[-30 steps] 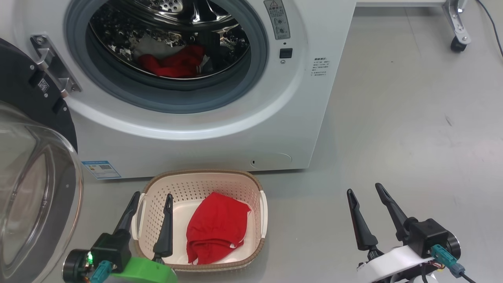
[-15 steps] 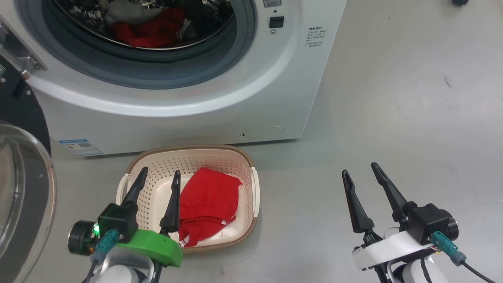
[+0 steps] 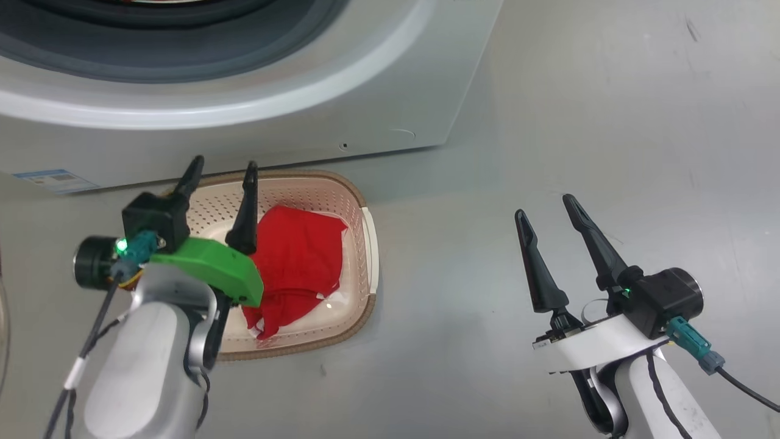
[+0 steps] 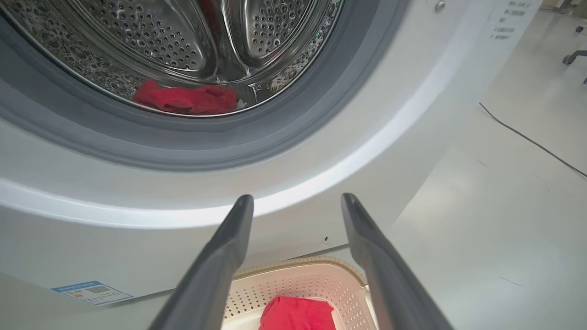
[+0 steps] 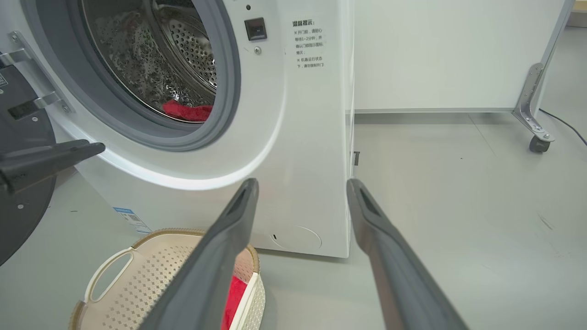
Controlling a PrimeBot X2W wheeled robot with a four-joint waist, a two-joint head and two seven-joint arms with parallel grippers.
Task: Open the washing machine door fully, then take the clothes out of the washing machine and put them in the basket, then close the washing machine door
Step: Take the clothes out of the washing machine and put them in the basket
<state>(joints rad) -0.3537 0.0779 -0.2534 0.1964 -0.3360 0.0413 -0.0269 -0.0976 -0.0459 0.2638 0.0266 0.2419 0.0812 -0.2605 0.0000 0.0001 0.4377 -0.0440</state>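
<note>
The washing machine (image 3: 365, 103) stands with its door (image 5: 18, 215) swung open to the left. Red clothes (image 4: 185, 98) lie at the bottom of the steel drum (image 5: 188, 110). The cream basket (image 3: 359, 256) sits on the floor in front of the machine with a red garment (image 3: 298, 262) inside. My left gripper (image 3: 223, 163) hovers open over the basket's left rear part, fingers pointing at the machine's front panel (image 4: 297, 198). My right gripper (image 3: 543, 206) is open and empty above bare floor to the basket's right (image 5: 302, 183).
Grey floor (image 3: 609, 122) stretches to the right of the machine. A white panel on a caster (image 5: 536, 143) stands behind at the right. A thin cable (image 4: 532, 142) runs across the floor. A blue label (image 3: 52, 178) marks the machine's lower left front.
The head camera has tilted down, so the drum has slid out of the top of its view. My left gripper has come down and reached forward over the basket toward the machine. Both grippers stay open.
</note>
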